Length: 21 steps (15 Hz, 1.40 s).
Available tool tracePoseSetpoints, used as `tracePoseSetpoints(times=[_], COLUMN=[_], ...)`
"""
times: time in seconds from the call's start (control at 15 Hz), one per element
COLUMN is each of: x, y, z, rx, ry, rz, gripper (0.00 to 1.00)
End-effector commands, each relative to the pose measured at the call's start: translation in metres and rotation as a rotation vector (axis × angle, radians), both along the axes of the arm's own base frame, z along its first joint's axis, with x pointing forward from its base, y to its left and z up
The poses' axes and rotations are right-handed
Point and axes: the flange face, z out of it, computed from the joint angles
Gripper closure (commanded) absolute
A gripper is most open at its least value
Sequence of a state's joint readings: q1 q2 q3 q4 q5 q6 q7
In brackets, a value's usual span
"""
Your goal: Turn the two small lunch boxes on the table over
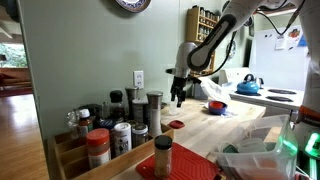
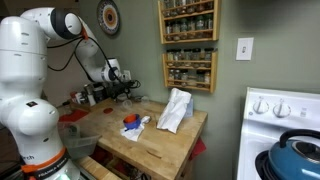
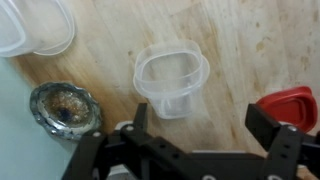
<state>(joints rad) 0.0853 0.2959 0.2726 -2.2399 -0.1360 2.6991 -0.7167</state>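
Worktop (image 3: 250,50): bare wood lies open beyond the clear box (image 3: 172,80) and between it and the red lid (image 3: 290,105). Obstacles: glass jar (image 3: 65,108) near the box by the wall (image 3: 10,135), red lid opposite, clear tubs (image 3: 35,25) farther off.

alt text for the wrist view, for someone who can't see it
A small clear plastic lunch box sits on the pale wood table, just ahead of the open gripper. Another clear box lies at top left, a round jar lower left, a red plastic item at right.
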Motion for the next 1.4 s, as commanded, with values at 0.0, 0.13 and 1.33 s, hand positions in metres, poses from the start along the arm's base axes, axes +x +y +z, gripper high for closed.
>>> tracePoseSetpoints(times=[0.0,0.13,1.33], x=[0.007,0.010,0.034], y=[0.004,0.006,-0.042], z=[-0.015,-0.020,-0.035], rx=[-0.031,-0.031,0.204], ry=[0.011,0.011,0.099], rz=[0.049,0.057,-0.051], gripper=[0.00,0.00,0.65])
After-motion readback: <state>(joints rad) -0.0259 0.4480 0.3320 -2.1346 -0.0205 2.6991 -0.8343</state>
